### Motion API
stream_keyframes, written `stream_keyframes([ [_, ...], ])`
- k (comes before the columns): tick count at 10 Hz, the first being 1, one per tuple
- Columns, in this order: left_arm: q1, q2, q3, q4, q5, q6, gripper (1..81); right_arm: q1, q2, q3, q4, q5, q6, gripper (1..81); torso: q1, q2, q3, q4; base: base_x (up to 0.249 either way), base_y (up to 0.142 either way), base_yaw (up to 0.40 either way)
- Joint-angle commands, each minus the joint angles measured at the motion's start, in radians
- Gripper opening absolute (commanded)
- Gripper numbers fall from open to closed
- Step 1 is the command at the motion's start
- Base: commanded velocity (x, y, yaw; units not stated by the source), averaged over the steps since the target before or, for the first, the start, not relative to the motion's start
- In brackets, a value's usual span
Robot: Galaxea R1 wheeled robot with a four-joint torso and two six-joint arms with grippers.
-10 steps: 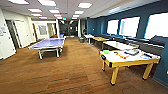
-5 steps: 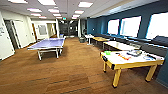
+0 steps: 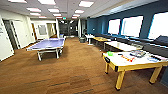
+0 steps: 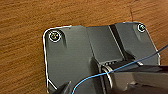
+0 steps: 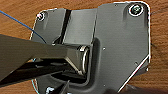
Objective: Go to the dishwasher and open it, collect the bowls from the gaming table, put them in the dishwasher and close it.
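I saw a long room with a wood-grain plank floor (image 3: 62, 72), a dark blue wall (image 3: 150, 15) with bright windows on the right and square ceiling light panels overhead.

The gaming table (image 3: 117, 62) stood at right in the head view, near the camera. Its glossy white top sat on a yellow frame with yellow legs and a black piece at the near corner. Its long axis ran from that near corner away to the right, across the room toward the blue wall; the far end was cut off by the frame edge.

A blue table-tennis table (image 3: 47, 44) on pale legs stood at left, well apart from the gaming table, with its long axis running away down the room.

More pale-topped tables (image 3: 120, 45) lined the window wall behind the gaming table; their details were blurred.

One small round bright green bowl (image 3: 110, 53) rested on the gaming table's top, near the side facing down the room. Other flat items on that top were too blurred to name.

Both wrist views showed the robot's own dark plate above the wood floor, with a thin blue cable (image 4: 100, 76) crossing it. I could not tell whether either tool was open or closed, or holding anything.
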Motion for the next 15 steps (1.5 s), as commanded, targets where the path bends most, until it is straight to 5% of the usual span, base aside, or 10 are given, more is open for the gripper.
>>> stream_keyframes([
  [1, -0.053, -0.008, 0.000, 0.008, 0.044, 0.007, 81.1, 0.048, -0.002, 0.005, -0.010, -0.045, -0.001, 81.1, 0.000, 0.000, 0.000, 0.000, 0.167, 0.081, 0.000],
  [7, -0.053, -0.006, 0.000, 0.008, 0.044, 0.007, 81.1, 0.048, 0.001, 0.004, -0.010, -0.045, -0.003, 81.1, 0.000, 0.000, 0.000, 0.000, 0.169, 0.078, 0.000],
  [15, -0.053, -0.003, 0.000, 0.006, 0.046, 0.007, 81.1, 0.045, 0.001, 0.005, -0.010, -0.043, -0.003, 81.1, 0.000, 0.000, 0.000, 0.000, 0.158, 0.000, 0.000],
])
